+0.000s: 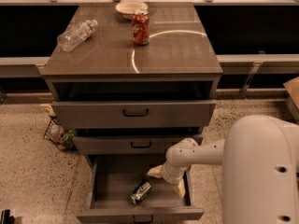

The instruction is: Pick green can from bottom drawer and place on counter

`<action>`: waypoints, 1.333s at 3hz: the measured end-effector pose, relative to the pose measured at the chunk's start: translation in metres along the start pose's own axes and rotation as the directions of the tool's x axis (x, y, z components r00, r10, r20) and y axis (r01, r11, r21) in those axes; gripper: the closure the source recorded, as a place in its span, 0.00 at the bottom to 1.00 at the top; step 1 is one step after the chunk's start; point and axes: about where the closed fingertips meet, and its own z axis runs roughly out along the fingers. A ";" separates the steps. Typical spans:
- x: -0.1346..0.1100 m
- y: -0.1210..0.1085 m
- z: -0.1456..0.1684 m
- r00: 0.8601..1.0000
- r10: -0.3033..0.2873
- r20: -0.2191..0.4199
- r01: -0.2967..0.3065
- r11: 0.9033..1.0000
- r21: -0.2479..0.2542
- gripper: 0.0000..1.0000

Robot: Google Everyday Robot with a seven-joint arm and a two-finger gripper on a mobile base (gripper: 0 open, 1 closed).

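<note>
while the small dark green aluminium can (140, 192) lies on its side near the front wall of the open deep grey bottom drawer (112, 177), the white arm's tool (168, 181) hangs over that drawer's right part, spread and empty.

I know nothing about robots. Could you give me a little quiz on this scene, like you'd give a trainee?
1. Where does the green can lie? A the top drawer; B the bottom drawer; C the floor.
2. True or false: the gripper is down at the bottom drawer's right side, near the green can.
3. Fill in: on the counter the red soda can stands upright, while the clear plastic ____ lies on its side.
Key: 1 B. 2 true. 3 bottle.
</note>
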 end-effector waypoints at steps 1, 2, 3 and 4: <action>0.018 -0.020 0.059 0.997 -0.069 0.023 0.069 0.998 -0.004 0.00; 0.027 -0.035 0.085 0.996 -0.082 0.036 0.081 0.997 0.016 0.00; 0.032 -0.056 0.111 0.995 -0.067 0.068 0.062 0.995 0.078 0.00; 0.034 -0.074 0.135 0.992 -0.001 0.124 -0.013 0.993 0.113 0.00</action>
